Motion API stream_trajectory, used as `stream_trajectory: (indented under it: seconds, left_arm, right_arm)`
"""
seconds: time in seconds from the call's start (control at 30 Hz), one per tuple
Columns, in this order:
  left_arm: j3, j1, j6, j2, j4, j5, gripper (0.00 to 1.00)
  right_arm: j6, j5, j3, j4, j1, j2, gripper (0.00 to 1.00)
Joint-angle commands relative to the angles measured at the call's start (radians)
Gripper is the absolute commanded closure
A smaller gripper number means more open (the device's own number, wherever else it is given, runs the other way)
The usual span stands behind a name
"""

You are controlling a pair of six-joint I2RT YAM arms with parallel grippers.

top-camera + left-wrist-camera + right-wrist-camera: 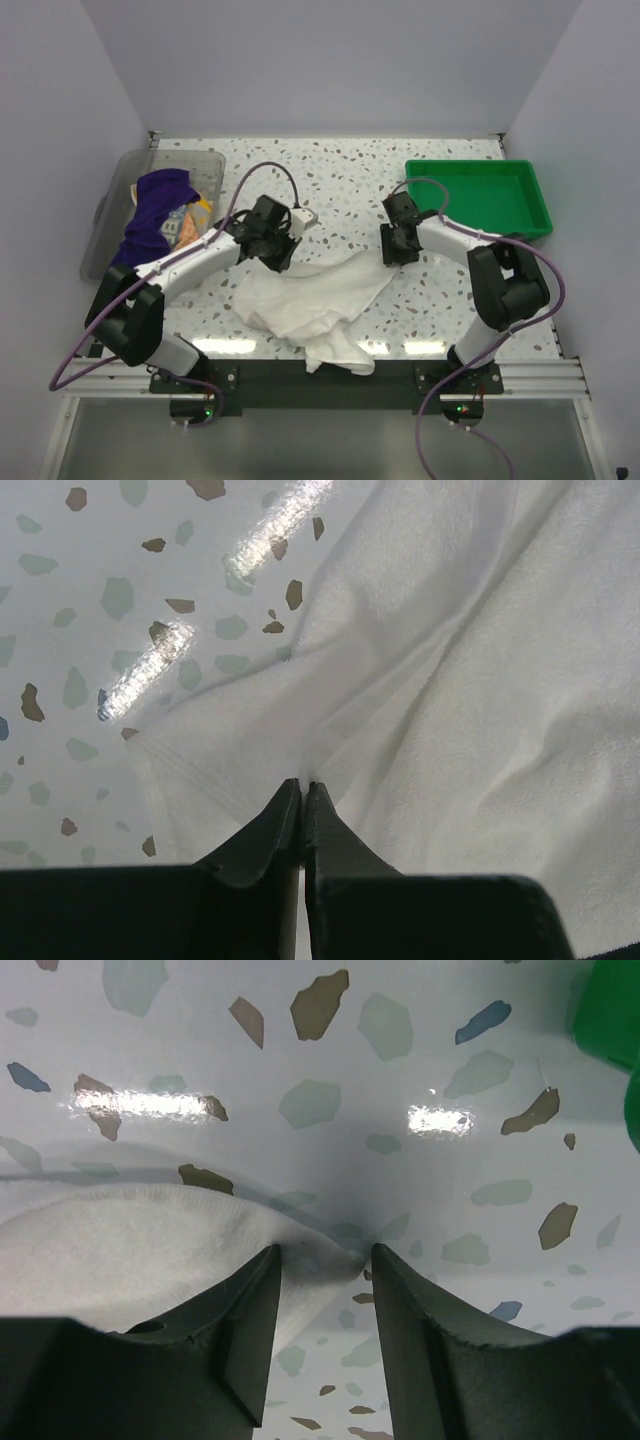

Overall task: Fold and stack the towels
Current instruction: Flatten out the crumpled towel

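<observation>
The white towel (305,295) lies crumpled at the near middle of the table (350,170). The left gripper (302,783) is closed, apparently pinching its far left hem; the right gripper (325,1252) stands open astride the far right corner. Light and limp, the cloth likely handles best by its corners.

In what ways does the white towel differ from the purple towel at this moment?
The white towel lies crumpled on the table between the arms; the purple towel lies in the clear bin at the left. The left gripper pinches the white towel and the right gripper stands open at its corner; neither touches the purple towel. Neither towel is folded.
</observation>
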Motion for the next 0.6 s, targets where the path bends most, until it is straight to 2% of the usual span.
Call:
stream_trajectory:
  seconds: [0.0, 0.07, 0.27, 0.37, 0.57]
  left_arm:
    - [0.032, 0.022, -0.04, -0.013, 0.043, -0.04, 1.0]
    - [0.031, 0.033, -0.049, -0.018, 0.046, -0.057, 1.0]
    - [0.037, 0.094, -0.103, -0.018, 0.063, -0.103, 1.0]
    - [0.061, 0.132, -0.137, -0.021, 0.058, -0.143, 1.0]
    - [0.185, 0.172, -0.189, -0.015, 0.032, -0.273, 1.0]
  right_arm:
    - [0.033, -0.025, -0.015, -0.003, 0.009, 0.072, 0.56]
    - [0.046, -0.054, -0.035, 0.009, 0.009, 0.077, 0.6]
    - [0.045, -0.066, -0.023, 0.012, 0.009, 0.08, 0.91]
    - [0.022, -0.039, 0.037, -0.023, 0.007, 0.06, 1.0]
    - [-0.058, 0.065, 0.262, -0.121, 0.007, 0.019, 1.0]
